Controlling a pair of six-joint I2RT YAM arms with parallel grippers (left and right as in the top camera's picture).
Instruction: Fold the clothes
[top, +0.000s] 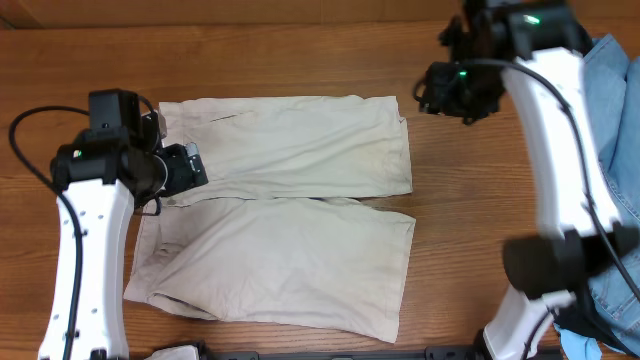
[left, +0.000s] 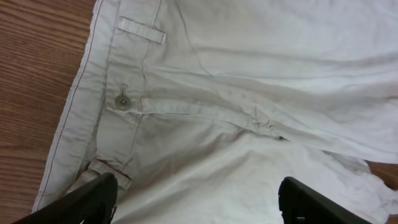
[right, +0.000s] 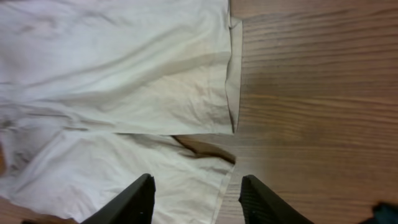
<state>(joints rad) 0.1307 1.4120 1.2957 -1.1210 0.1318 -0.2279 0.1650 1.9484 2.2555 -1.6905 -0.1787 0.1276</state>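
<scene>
A brown wood-grain table (top: 300, 60) carries a pale beige cotton pair of shorts (top: 290, 210), spread flat. Its waistband lies under the left gripper (top: 196, 166), and its leg hems end just short of the right gripper (top: 432, 95). A crumpled light blue denim garment (top: 620, 110) lies well beyond the right gripper, at the table's edge.

The left arm (top: 85, 240) is a long white link capped by black joint housings. A thin black cable (top: 14, 140) loops off its left side, and a small green light (top: 76, 153) glows near the wrist. The right arm (top: 548, 120) has the same white shells and black joints, with two green lights at its far end. The left pincer (left: 198, 182) and right pincer (right: 196, 179) have matte black fingers, and the left's are finely ribbed.
</scene>
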